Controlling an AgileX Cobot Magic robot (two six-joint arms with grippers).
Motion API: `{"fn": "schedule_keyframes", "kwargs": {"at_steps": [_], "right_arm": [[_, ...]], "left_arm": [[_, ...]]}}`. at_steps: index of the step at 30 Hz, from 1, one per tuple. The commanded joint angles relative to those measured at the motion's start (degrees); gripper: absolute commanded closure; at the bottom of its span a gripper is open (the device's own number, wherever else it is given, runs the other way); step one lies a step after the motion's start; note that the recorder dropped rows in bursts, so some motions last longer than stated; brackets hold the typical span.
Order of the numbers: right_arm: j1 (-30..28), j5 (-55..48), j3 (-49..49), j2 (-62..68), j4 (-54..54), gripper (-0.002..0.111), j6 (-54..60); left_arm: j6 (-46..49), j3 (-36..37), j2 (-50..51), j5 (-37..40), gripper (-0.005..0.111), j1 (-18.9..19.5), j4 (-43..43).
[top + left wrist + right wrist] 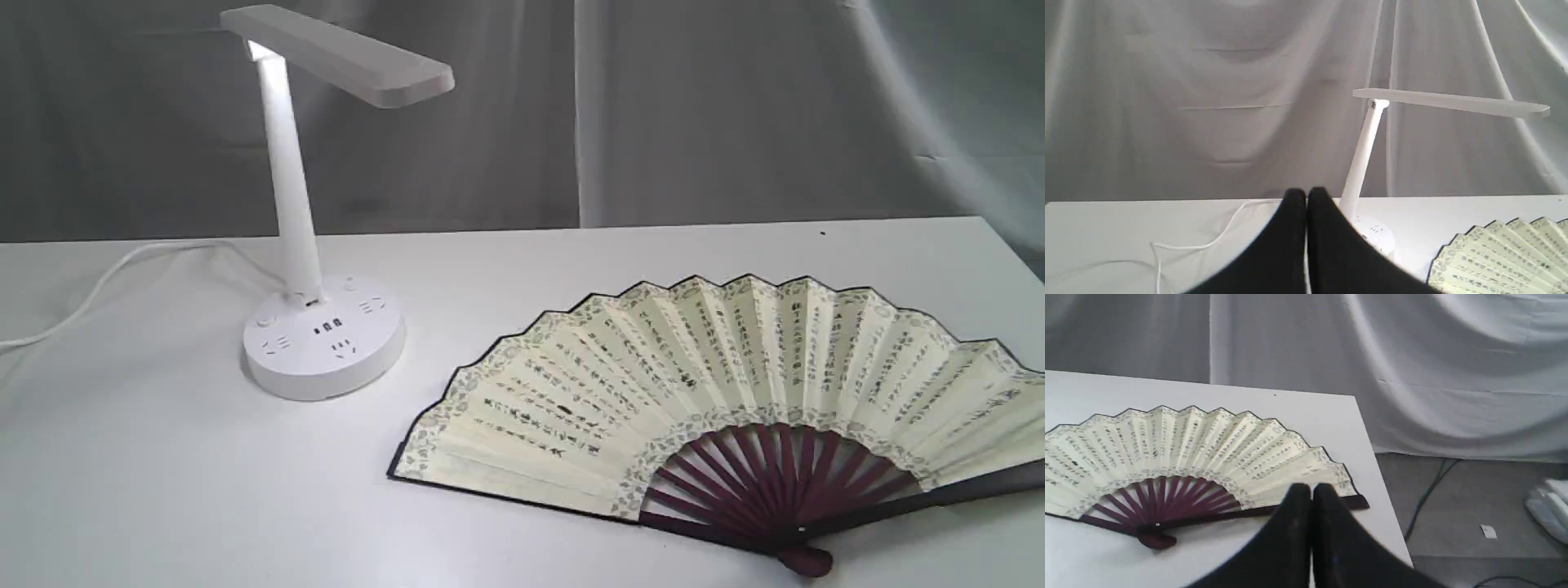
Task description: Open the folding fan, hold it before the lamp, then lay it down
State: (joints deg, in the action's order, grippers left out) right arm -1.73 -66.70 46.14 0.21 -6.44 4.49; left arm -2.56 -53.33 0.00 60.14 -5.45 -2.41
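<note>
The folding fan (710,392) lies spread open and flat on the white table (163,490), right of centre, its cream leaf with black calligraphy fanned away from the maroon ribs and pivot (804,559). The white lamp (322,335) stands at the left, its flat head (339,53) lit above the round base. Neither gripper shows in the exterior view. My left gripper (1306,196) is shut and empty, held off the table with the lamp (1363,163) beyond it. My right gripper (1310,490) is shut and empty, above the fan's (1180,453) right guard end.
The lamp's white cord (106,278) trails off to the left across the table. A grey cloth backdrop (694,106) hangs behind. The table's right edge (1380,486) drops to a floor with cables (1429,490) and a white object (1549,506).
</note>
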Motion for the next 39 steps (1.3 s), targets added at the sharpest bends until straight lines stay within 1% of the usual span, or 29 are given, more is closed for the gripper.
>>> {"fn": "schedule_keyframes", "kwargs": {"at_steps": [1, 4, 9, 14, 17, 19, 21, 26, 30, 31, 32, 33, 35, 39], "right_arm": [[0.3, -1.3, -0.3, -0.2, -1.5, 0.108, -0.9], [0.3, 1.6, -1.4, -0.2, -1.2, 0.108, -0.9], [0.3, 9.2, -6.7, -0.2, 1.4, 0.108, -1.6], [0.3, 21.0, -16.1, -0.2, 7.6, 0.108, -2.2], [0.3, 31.6, -22.7, -0.2, 7.6, 0.108, -2.2], [0.3, 36.1, -26.2, -0.2, 8.8, 0.108, -2.2], [0.3, 40.9, -28.9, -0.2, 8.9, 0.108, -2.2], [0.3, 47.8, -34.7, -0.2, 9.5, 0.108, -2.2], [0.3, 53.9, -41.6, -0.2, 8.9, 0.108, -2.2], [0.3, 55.3, -43.2, -0.2, 8.9, 0.108, -2.2], [0.3, 56.6, -45.6, -0.2, 8.9, 0.108, -2.0], [0.3, 57.0, -46.1, -0.2, 8.9, 0.108, -2.0], [0.3, 52.9, -46.1, -0.2, 8.7, 0.108, -2.0], [0.3, 54.4, -46.1, -0.2, 7.8, 0.108, -0.6]], "left_arm": [[2.6, 0.3, 0.0, -2.0, 0.107, -0.5, 0.8], [2.6, 2.6, 0.0, -6.5, 0.107, -0.5, 1.7], [2.6, 10.8, 0.0, -17.2, 0.107, -0.5, 3.3], [2.6, 22.2, 0.0, -30.3, 0.107, -0.5, 5.0], [2.6, 28.8, 0.0, -36.3, 0.107, -0.5, 5.0], [2.6, 33.6, 0.0, -40.8, 0.107, -0.5, 5.0], [2.6, 36.9, 0.0, -44.1, 0.107, -0.5, 5.0], [2.6, 45.9, 0.0, -53.9, 0.107, -0.5, 3.9], [2.6, 52.7, 0.0, -58.6, 0.107, -0.5, 3.3], [2.6, 53.3, 0.0, -60.1, 0.107, -0.5, 3.3], [2.6, 53.3, 0.0, -59.4, 0.107, -0.5, 3.3], [2.9, 53.3, 0.0, -55.3, 0.107, -0.5, 3.1], [2.9, 53.3, 0.0, -55.1, 0.107, -0.5, 3.1], [2.6, 53.3, 0.0, -53.8, 0.107, -0.5, 3.4]]}}
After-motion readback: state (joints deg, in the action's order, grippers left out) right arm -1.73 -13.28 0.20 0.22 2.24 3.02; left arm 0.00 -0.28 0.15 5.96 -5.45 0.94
